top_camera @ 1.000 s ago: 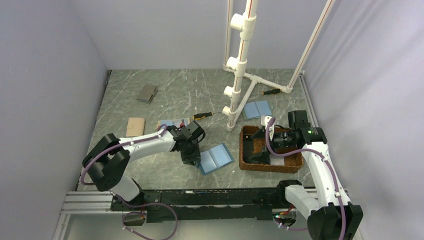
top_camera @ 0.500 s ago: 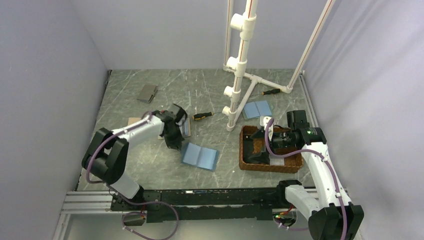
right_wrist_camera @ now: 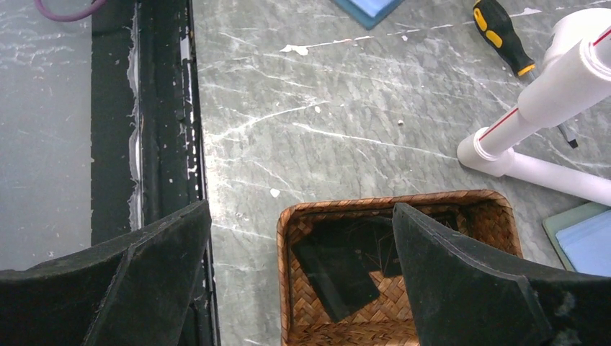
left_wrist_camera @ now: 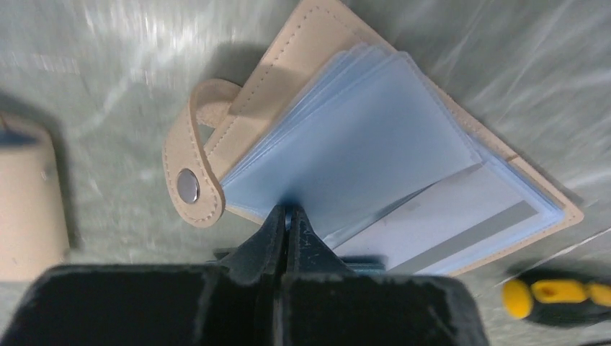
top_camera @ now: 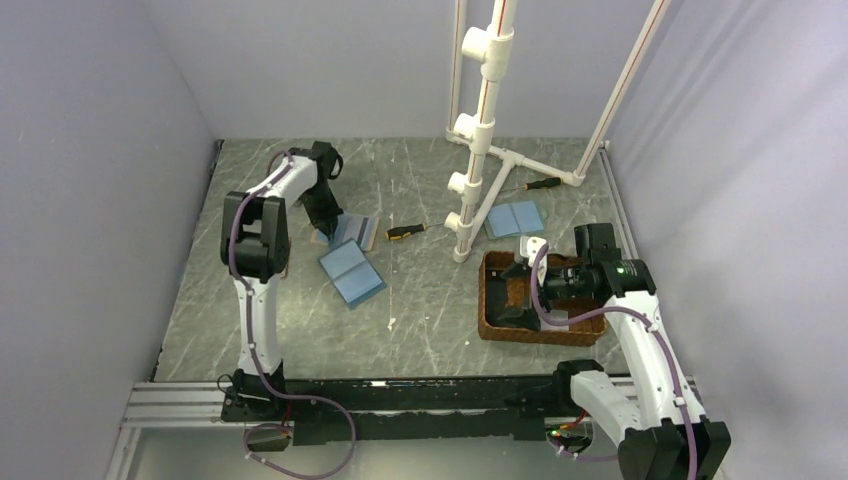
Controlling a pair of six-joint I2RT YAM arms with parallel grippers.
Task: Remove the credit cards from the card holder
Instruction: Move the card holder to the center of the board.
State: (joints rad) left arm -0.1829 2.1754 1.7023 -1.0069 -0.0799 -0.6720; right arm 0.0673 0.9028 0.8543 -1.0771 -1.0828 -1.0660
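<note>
My left tool (left_wrist_camera: 288,216) has its jaws pressed together. Its tips sit against the near edge of the card holder (left_wrist_camera: 375,137), which lies open on the desk (left_wrist_camera: 108,58) in the upper left of the overhead view. I cannot tell whether one of the clear blue sleeves is caught between them. The holder's tan cover and snap strap (left_wrist_camera: 191,184) show around the sleeves. A pale credit card (left_wrist_camera: 461,216) with a grey stripe sits in a sleeve at the right of the wrist view, and a yellow-and-black screwdriver (left_wrist_camera: 555,295) lies in its lower right corner.

My right tool (right_wrist_camera: 301,209) hangs with its jaws wide apart above the wicker tray (right_wrist_camera: 284,288) at the right of the overhead view, holding nothing. Dark flat pieces (right_wrist_camera: 335,270) lie in the tray. A second open blue holder (top_camera: 352,272) lies just below the first in the overhead view.
</note>
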